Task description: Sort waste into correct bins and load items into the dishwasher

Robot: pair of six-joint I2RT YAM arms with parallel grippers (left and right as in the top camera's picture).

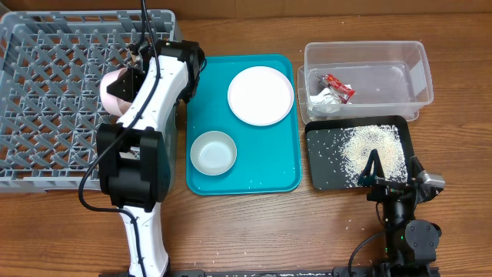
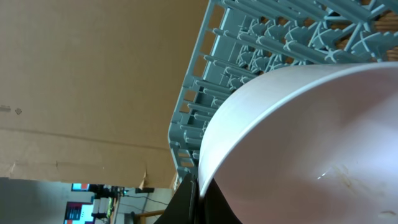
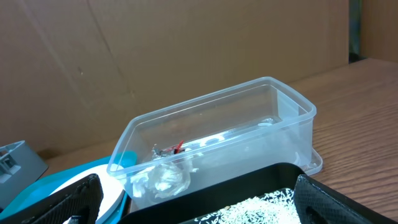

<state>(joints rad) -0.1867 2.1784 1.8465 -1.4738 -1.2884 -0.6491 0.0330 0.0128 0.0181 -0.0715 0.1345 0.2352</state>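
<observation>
My left gripper [image 1: 123,81] is shut on the rim of the small pale pink bowl [image 1: 114,91] and holds it over the right side of the grey dish rack [image 1: 54,92]. In the left wrist view the pale pink bowl [image 2: 311,143] fills the lower right of the frame with the rack [image 2: 261,43] behind it. The round white plate [image 1: 260,95] and the grey-blue bowl [image 1: 213,152] sit on the teal tray [image 1: 284,173]. The clear tub [image 1: 384,61] holds the red wrapper [image 1: 338,85] and the white paper scrap [image 1: 324,98]. Rice [image 1: 373,150] lies in the black tray [image 1: 327,165]. My right gripper [image 1: 374,165] is open and empty at the black tray's front edge.
The loose rice grains lie inside the black tray. In the right wrist view the clear tub [image 3: 249,124] stands behind the black tray [image 3: 249,186], with a cardboard wall at the back.
</observation>
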